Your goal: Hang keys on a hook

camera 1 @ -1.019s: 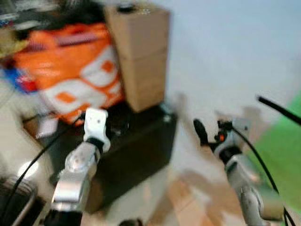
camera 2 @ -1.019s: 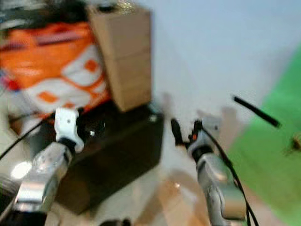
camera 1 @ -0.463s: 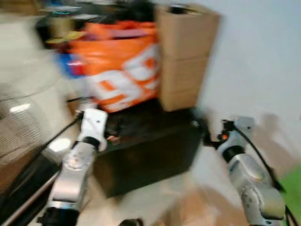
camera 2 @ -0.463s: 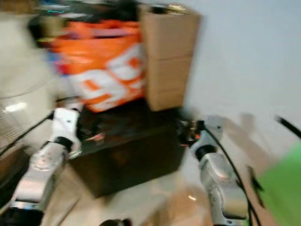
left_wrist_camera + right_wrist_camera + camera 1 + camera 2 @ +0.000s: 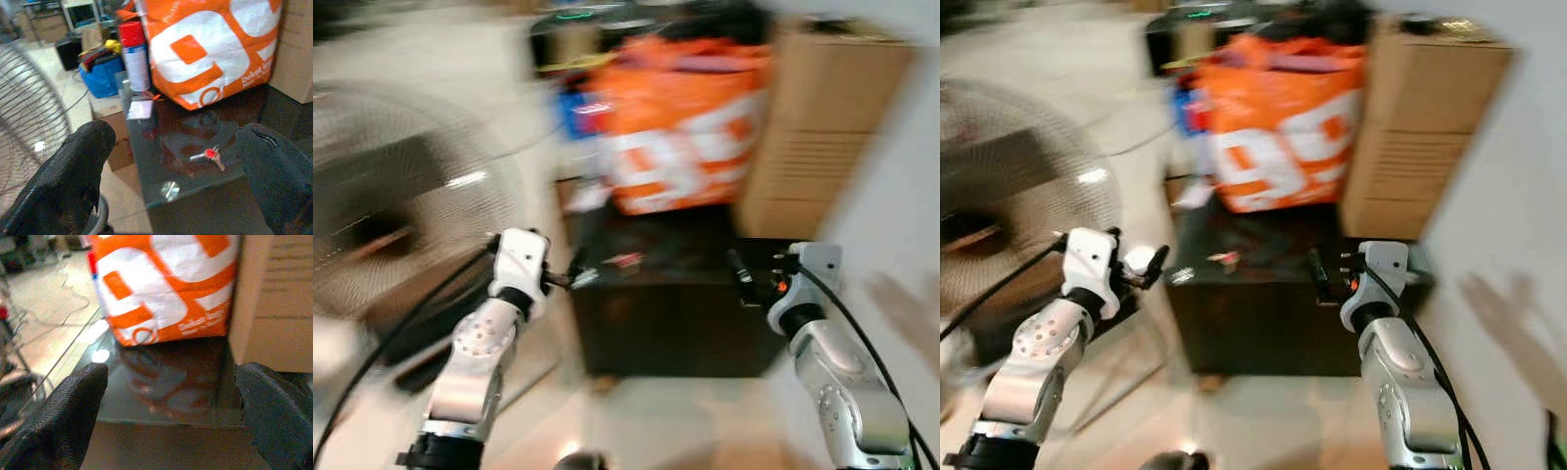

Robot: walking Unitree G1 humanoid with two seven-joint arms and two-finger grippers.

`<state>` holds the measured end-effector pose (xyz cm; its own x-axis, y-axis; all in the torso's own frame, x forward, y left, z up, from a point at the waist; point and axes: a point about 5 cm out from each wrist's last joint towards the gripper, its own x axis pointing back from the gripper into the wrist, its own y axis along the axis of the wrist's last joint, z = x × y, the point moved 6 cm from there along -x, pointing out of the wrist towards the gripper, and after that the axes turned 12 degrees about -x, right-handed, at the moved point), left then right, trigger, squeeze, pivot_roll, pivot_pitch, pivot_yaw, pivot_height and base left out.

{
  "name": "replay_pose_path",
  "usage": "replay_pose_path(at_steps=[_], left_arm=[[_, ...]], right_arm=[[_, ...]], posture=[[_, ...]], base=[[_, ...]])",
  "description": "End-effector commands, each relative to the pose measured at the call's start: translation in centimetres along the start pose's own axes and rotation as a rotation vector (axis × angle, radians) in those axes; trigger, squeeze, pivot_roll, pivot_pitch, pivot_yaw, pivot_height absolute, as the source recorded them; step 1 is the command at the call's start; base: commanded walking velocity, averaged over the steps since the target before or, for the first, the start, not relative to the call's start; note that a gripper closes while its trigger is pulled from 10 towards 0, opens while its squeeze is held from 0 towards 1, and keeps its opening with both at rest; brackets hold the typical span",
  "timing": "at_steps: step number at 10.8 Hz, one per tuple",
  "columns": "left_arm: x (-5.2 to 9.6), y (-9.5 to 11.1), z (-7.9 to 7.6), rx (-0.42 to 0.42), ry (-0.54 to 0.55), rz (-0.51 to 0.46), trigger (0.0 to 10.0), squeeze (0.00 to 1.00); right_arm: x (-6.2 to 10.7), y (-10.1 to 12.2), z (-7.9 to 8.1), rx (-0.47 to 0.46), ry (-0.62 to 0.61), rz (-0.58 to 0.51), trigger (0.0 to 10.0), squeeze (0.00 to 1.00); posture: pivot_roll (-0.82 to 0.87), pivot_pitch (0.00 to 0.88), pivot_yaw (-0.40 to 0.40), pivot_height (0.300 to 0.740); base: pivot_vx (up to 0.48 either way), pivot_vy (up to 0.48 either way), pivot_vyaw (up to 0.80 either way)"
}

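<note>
Keys (image 5: 209, 155) with a red tag are lying on the dark glass table (image 5: 161, 196) near its front edge, seen between the left gripper's (image 5: 176, 181) spread fingers. Right gripper (image 5: 171, 416) is hanging released before the orange bag (image 5: 161, 284) and cardboard box (image 5: 279, 303).
</note>
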<state>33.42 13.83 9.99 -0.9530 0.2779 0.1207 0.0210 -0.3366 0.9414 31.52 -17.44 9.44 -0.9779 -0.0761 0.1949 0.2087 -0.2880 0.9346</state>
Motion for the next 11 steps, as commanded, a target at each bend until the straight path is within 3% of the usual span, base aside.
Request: replay_pose_path(at_steps=[1,7,9,11], left_arm=[[0.03,0.45,0.43,0.000,0.003,-0.015,10.0,0.00],[0.18,0.33,0.38,0.016,-0.005,-0.011,10.0,0.00],[0.22,0.28,0.31,0.018,-0.008,-0.012,10.0,0.00],[0.26,0.33,0.31,0.014,-0.012,-0.014,10.0,0.00]], right_arm=[[-0.11,0.29,-0.40,0.024,-0.026,-0.010,10.0,1.00],[-0.03,0.16,-0.87,0.033,-0.056,-0.013,10.0,1.00],[-0.10,0.10,-0.29,0.034,-0.017,-0.007,10.0,1.00],[-0.27,0.12,-0.13,0.041,-0.012,-0.007,10.0,1.00]], posture=[[0.00,0.000,-0.002,0.740],[0.00,0.000,-0.002,0.740],[0.00,0.000,-0.003,0.740],[0.00,0.000,-0.006,0.740]], base=[[0.330,0.000,0.00],[0.389,0.000,0.00],[0.422,0.000,0.00],[0.428,0.000,0.80]])
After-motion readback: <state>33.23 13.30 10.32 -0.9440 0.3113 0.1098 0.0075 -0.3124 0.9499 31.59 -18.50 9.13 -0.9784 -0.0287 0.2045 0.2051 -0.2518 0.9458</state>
